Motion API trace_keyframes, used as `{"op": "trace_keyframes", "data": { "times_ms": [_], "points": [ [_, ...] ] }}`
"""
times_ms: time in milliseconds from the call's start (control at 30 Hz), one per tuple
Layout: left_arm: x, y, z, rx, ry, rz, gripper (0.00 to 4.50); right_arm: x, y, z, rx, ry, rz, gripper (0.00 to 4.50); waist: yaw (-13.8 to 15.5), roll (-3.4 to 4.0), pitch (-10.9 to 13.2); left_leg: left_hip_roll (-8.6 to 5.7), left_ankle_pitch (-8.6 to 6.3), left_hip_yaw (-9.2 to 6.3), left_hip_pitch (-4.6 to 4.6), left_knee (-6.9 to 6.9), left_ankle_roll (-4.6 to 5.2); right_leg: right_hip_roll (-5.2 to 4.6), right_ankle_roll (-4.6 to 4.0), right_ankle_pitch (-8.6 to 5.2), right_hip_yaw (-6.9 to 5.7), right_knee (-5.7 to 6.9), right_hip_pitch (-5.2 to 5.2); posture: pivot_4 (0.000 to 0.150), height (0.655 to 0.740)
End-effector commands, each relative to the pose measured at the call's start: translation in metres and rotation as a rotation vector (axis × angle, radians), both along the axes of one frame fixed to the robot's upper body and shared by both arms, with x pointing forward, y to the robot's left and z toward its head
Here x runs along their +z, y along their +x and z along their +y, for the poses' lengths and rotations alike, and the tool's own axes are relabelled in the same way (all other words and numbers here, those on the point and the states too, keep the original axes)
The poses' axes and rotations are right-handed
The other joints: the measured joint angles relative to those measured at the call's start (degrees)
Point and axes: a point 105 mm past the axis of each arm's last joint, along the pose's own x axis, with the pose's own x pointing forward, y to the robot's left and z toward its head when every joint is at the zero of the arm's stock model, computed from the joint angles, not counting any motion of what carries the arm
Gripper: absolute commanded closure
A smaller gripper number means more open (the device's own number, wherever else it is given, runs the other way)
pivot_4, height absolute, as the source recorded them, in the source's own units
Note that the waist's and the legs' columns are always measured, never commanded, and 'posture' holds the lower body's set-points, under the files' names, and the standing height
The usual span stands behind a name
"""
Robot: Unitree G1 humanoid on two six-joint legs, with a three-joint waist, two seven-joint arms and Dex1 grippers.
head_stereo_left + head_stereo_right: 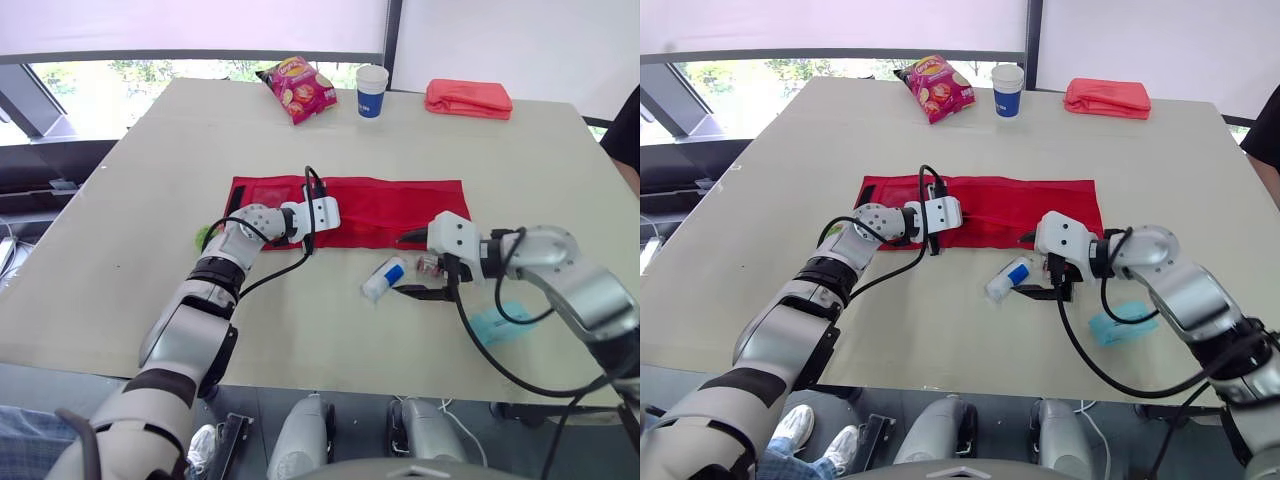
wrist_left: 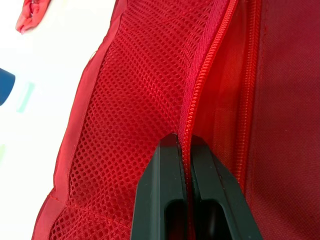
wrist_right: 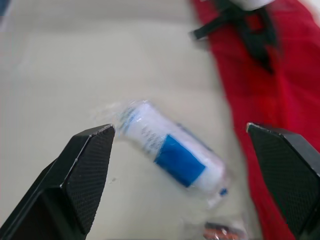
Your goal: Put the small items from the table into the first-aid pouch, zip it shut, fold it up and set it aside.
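Note:
The red first-aid pouch (image 1: 390, 205) lies unfolded and flat in the middle of the table. My left gripper (image 1: 325, 212) is shut on the zipper edge of its mesh pocket (image 2: 150, 90), the zipper (image 2: 200, 85) running between the two fingers. A white roll with a blue label (image 1: 385, 278) lies just in front of the pouch. My right gripper (image 1: 408, 265) is open, one finger on each side of the roll (image 3: 170, 150). A small clear packet (image 1: 430, 265) lies by it, and a teal packet (image 1: 500, 322) sits nearer the front edge.
At the far side stand a crisp bag (image 1: 298, 88), a white and blue paper cup (image 1: 371, 90) and a folded red cloth (image 1: 468, 98). A small green item (image 1: 205, 237) lies beside my left forearm. A person's dark sleeve (image 1: 625, 130) is at the right edge.

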Motion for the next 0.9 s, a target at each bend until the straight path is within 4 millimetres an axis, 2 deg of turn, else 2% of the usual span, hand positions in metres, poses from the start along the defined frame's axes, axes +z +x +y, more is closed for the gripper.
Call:
{"op": "trace_keyframes", "data": {
  "times_ms": [33,167,333,433,500,533,567,600,633,733,833,900],
  "points": [
    [0.017,0.004,-0.008,-0.020,-0.025,-0.063,4.44,-0.005,0.011,0.004,0.143,-0.081,-0.032,0.00,-0.1,0.00,0.0,0.00,0.00,0.01,-0.01,0.05,0.00,-0.01,0.00,0.00,-0.02,0.01,0.00,0.150,0.7400],
    [0.018,0.003,-0.005,-0.012,-0.036,-0.071,4.44,-0.009,0.030,0.021,0.252,-0.162,-0.105,0.00,-0.2,0.04,0.0,0.01,-0.01,0.05,-0.06,0.19,0.01,0.00,0.00,0.01,-0.01,0.11,-0.04,0.150,0.7400],
    [0.020,0.001,0.002,0.003,-0.046,-0.079,4.44,-0.024,0.042,0.019,0.295,-0.254,-0.129,0.00,-0.1,0.05,0.0,0.03,0.11,0.22,-0.05,0.22,-0.19,-0.02,-0.02,0.01,-0.01,0.29,-0.09,0.150,0.7400],
    [0.020,-0.001,0.005,0.010,-0.052,-0.080,4.50,-0.025,0.042,0.019,0.309,-0.255,-0.126,0.79,-0.2,0.05,0.0,0.04,0.12,0.32,-0.05,0.23,-0.22,-0.08,-0.03,0.02,0.03,0.31,-0.11,0.150,0.7400],
    [0.020,-0.001,0.005,0.012,-0.054,-0.079,4.50,-0.027,0.039,0.017,0.331,-0.269,-0.107,1.61,-0.2,0.06,0.0,0.04,0.13,0.34,-0.02,0.24,-0.22,-0.07,-0.03,0.02,0.04,0.35,-0.11,0.150,0.7400],
    [0.020,-0.002,0.005,0.013,-0.055,-0.079,4.50,-0.027,0.038,0.016,0.338,-0.274,-0.104,2.19,-0.2,0.06,0.0,0.07,0.13,0.33,-0.02,0.24,-0.23,-0.07,-0.04,0.02,0.04,0.37,-0.11,0.150,0.7400],
    [0.020,-0.002,0.005,0.013,-0.055,-0.078,4.50,-0.025,0.037,0.017,0.341,-0.267,-0.104,2.19,-0.2,0.07,0.0,0.07,0.13,0.33,-0.01,0.24,-0.22,-0.07,-0.04,0.02,0.04,0.37,-0.11,0.150,0.7400],
    [0.019,-0.003,0.005,0.013,-0.055,-0.076,4.50,-0.021,0.035,0.021,0.335,-0.235,-0.098,2.92,-0.2,0.07,0.0,0.07,0.13,0.35,-0.01,0.24,-0.23,-0.06,-0.04,0.02,0.05,0.38,-0.11,0.150,0.7400],
    [0.019,-0.003,0.005,0.012,-0.054,-0.074,4.50,-0.014,0.033,0.025,0.326,-0.198,-0.097,3.15,-0.2,0.07,0.0,0.07,0.13,0.34,-0.01,0.24,-0.22,-0.06,-0.04,0.02,0.05,0.38,-0.11,0.150,0.7400],
    [0.018,-0.003,0.003,0.008,-0.054,-0.070,4.50,0.004,0.028,0.031,0.265,-0.127,-0.088,4.24,-0.2,0.07,0.0,0.13,0.13,0.31,-0.03,0.24,-0.23,-0.07,-0.05,0.02,0.06,0.38,-0.14,0.150,0.7400],
    [0.018,-0.003,0.000,0.003,-0.056,-0.069,4.50,0.013,0.010,0.028,0.210,-0.074,-0.035,4.36,0.0,0.07,0.0,0.13,0.13,0.29,-0.07,0.24,-0.24,-0.08,-0.05,0.02,0.04,0.39,-0.16,0.150,0.7400],
    [0.018,-0.004,-0.004,-0.004,-0.066,-0.062,4.50,0.017,0.001,0.025,0.095,-0.002,0.009,4.36,0.2,0.07,0.0,0.10,0.13,0.17,-0.12,0.25,-0.23,-0.12,-0.05,0.02,-0.01,0.35,-0.15,0.150,0.7400]
  ]
}}
